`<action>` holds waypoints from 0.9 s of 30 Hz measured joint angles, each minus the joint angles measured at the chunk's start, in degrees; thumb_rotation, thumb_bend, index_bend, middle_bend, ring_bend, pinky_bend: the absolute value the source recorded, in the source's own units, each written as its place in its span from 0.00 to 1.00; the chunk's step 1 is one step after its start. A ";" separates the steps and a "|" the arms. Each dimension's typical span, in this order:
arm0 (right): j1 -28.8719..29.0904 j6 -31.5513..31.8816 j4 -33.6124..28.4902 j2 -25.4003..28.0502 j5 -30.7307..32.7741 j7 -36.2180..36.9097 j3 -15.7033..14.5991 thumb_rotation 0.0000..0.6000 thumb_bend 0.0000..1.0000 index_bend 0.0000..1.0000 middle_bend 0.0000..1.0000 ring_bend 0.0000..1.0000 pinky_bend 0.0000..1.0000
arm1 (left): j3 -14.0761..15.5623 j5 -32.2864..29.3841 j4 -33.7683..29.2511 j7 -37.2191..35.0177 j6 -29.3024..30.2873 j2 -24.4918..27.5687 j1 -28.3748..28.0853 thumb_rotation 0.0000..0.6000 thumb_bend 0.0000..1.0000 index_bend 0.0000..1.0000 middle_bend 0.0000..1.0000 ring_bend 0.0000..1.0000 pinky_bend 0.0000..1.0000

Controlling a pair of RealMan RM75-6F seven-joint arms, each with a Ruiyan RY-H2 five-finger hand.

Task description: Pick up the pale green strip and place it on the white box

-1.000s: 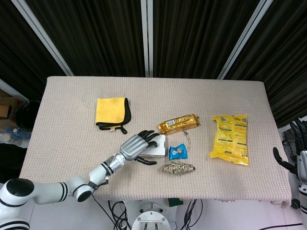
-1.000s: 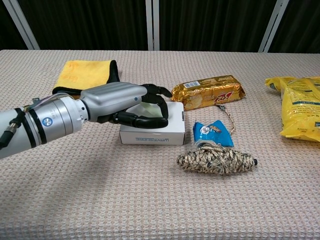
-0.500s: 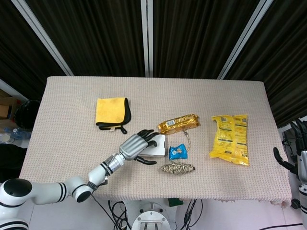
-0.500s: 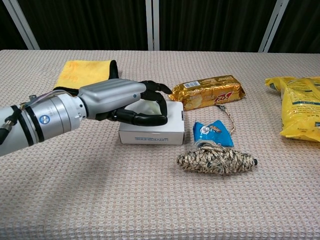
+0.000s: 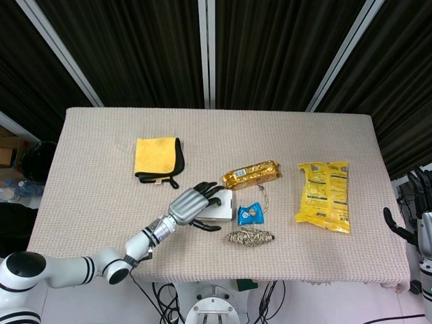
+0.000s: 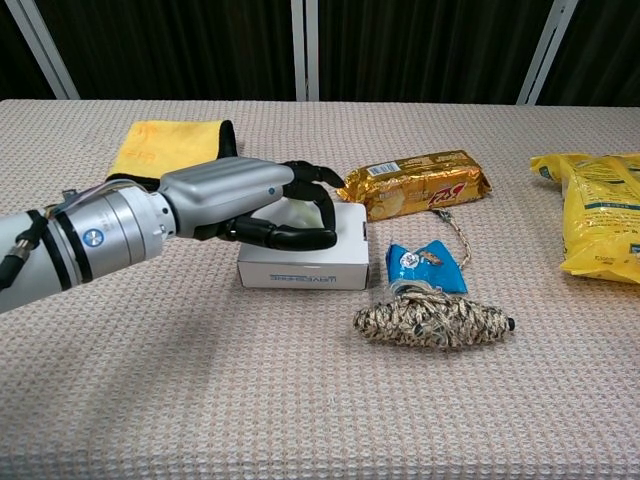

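- Your left hand [image 6: 245, 200] is over the white box [image 6: 310, 262], near the middle of the tabletop [image 5: 101, 175] toward its front edge, dark fingers [image 6: 300, 237] curled down across the box's top.
- The pale green strip [image 6: 297, 214] shows only as a pale sliver between those fingers, right above the box lid; you can't tell whether it lies on the lid, or whether the fingers hold it or merely cover it.
- In the head view the same hand [image 5: 192, 204] hides only the left part of the box [image 5: 225, 206].
- Your right hand [image 5: 420, 202] is off the tabletop's right edge, fingers upright and apart, nothing in it.
- Just right of the box lies a small blue packet [image 6: 425, 266], with a twine bundle [image 6: 432, 322] in front of it.
- A gold snack bar [image 6: 420, 184] sits behind the box.
- A yellow bag [image 5: 324, 195] lies toward the right edge.
- A yellow cloth [image 5: 158, 158] rests further back and left.
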 measured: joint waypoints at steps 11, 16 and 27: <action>-0.05 -0.06 -0.02 0.21 0.16 0.16 0.04 1.00 0.32 0.00 0.00 0.00 0.00 | -0.07 -0.69 1.01 0.91 -1.18 -0.63 -0.26 0.00 0.00 0.33 0.07 0.00 0.12; -0.06 0.24 -0.02 0.24 0.11 0.31 0.17 1.00 0.32 0.00 0.00 0.00 0.00 | -0.54 -0.56 0.70 0.88 -0.31 -0.56 -0.14 0.00 0.00 0.33 0.07 0.00 0.12; -0.07 0.18 0.20 0.03 0.09 0.38 0.07 1.00 0.32 0.00 0.00 0.00 0.00 | -0.68 -1.38 -0.27 2.06 -0.76 0.60 0.09 0.00 0.00 0.34 0.07 0.00 0.12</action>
